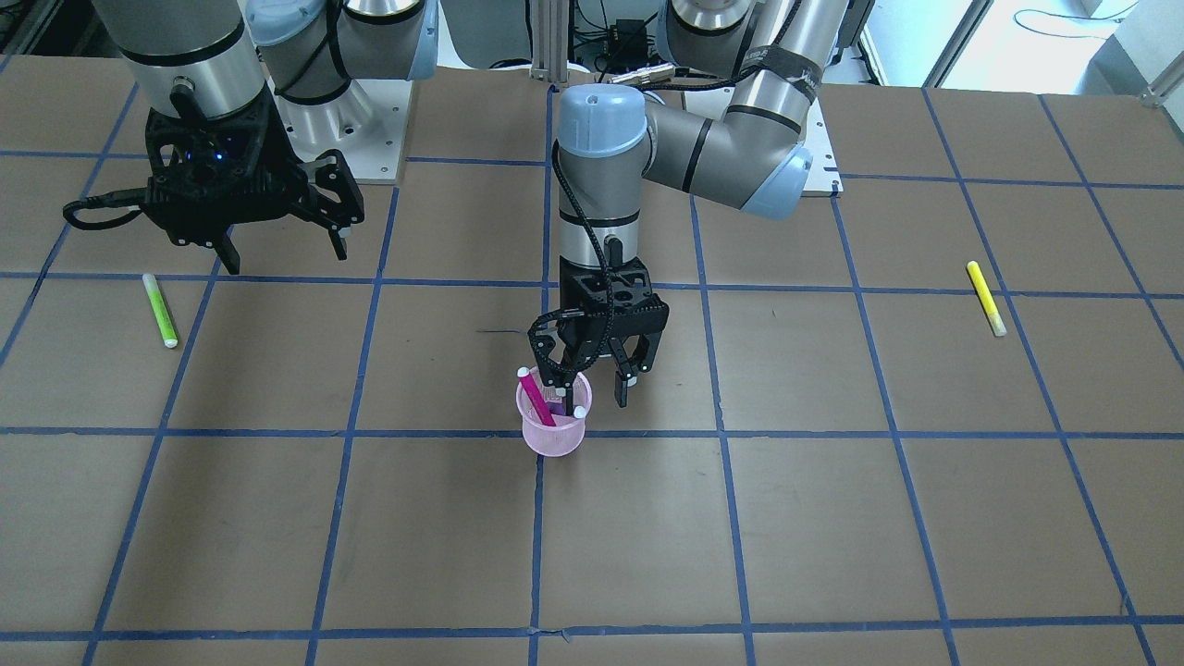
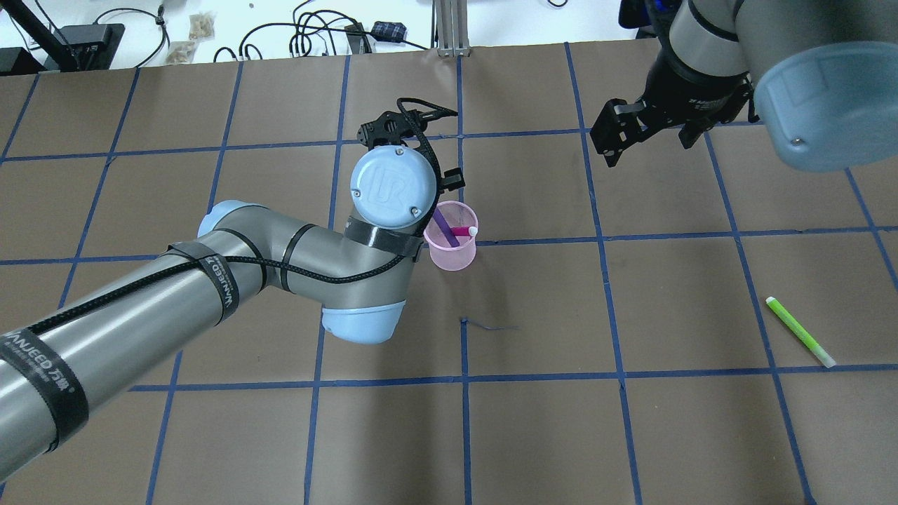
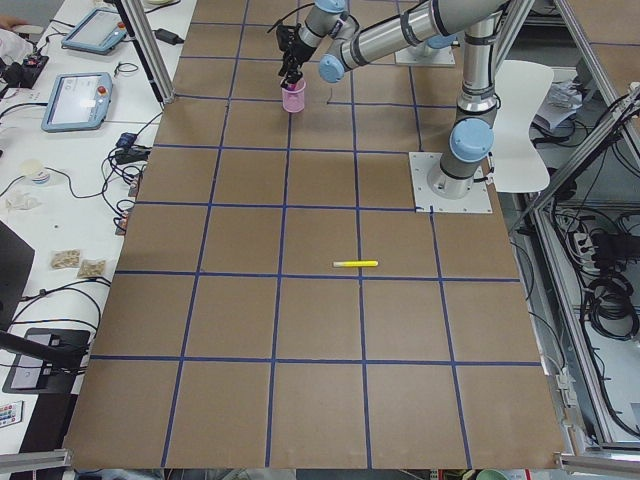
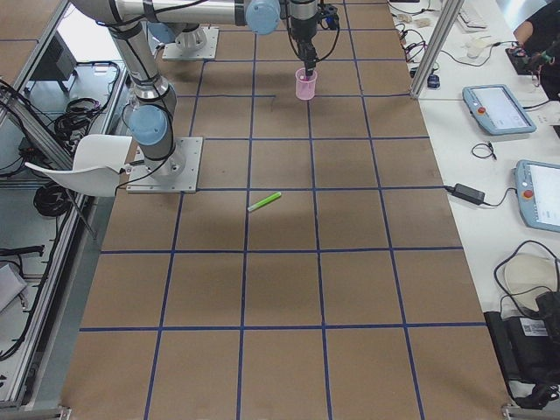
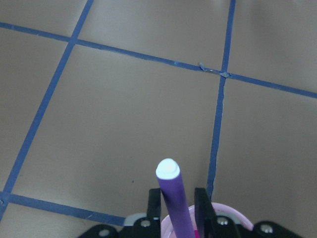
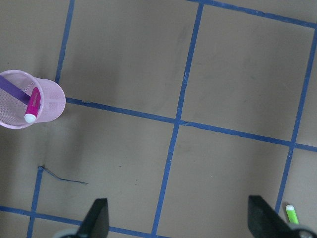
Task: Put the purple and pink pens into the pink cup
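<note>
- The pink cup (image 1: pixel 553 442) stood upright near the middle of the table (image 1: pixel 832 518), right by a crossing of the blue tape lines (image 1: pixel 721 432)
- The pink pen (image 1: pixel 536 400) leaned inside the cup, its white tip poking up over the rim
- The purple pen (image 5: pixel 173 198) was in the cup as well, slanting, with its white end up near the rim
- The left fingers (image 5: pixel 154 203) pointed down at the cup's mouth, one close on each side of the purple pen; they stood just clear of it, not pinching it
- The right fingers (image 6: pixel 96 220) hung spread wide with nothing between them, above the table and well apart from the cup
- A green pen (image 1: pixel 159 310) lay flat on the robot's right, near the right fingers; a yellow pen (image 1: pixel 986 298) lay flat far out on its left
</note>
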Action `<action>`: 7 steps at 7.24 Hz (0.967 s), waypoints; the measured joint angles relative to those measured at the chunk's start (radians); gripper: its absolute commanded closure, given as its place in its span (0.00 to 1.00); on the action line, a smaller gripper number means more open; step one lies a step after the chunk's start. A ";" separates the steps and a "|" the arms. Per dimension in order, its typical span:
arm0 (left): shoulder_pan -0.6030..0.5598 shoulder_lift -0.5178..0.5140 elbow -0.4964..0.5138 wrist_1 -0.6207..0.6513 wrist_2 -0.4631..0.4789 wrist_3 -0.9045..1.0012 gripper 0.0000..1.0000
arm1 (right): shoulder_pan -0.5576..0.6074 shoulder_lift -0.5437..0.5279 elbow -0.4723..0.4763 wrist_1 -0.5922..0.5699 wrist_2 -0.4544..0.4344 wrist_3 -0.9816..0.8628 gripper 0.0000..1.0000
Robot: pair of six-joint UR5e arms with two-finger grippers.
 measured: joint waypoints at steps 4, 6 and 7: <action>0.084 0.071 0.161 -0.357 -0.032 0.120 0.00 | 0.000 -0.001 0.000 0.003 0.000 0.000 0.00; 0.185 0.124 0.258 -0.640 -0.067 0.283 0.00 | 0.000 -0.001 -0.003 0.004 -0.002 -0.006 0.00; 0.250 0.163 0.287 -0.791 -0.105 0.350 0.00 | 0.000 -0.001 -0.007 0.005 0.000 -0.006 0.00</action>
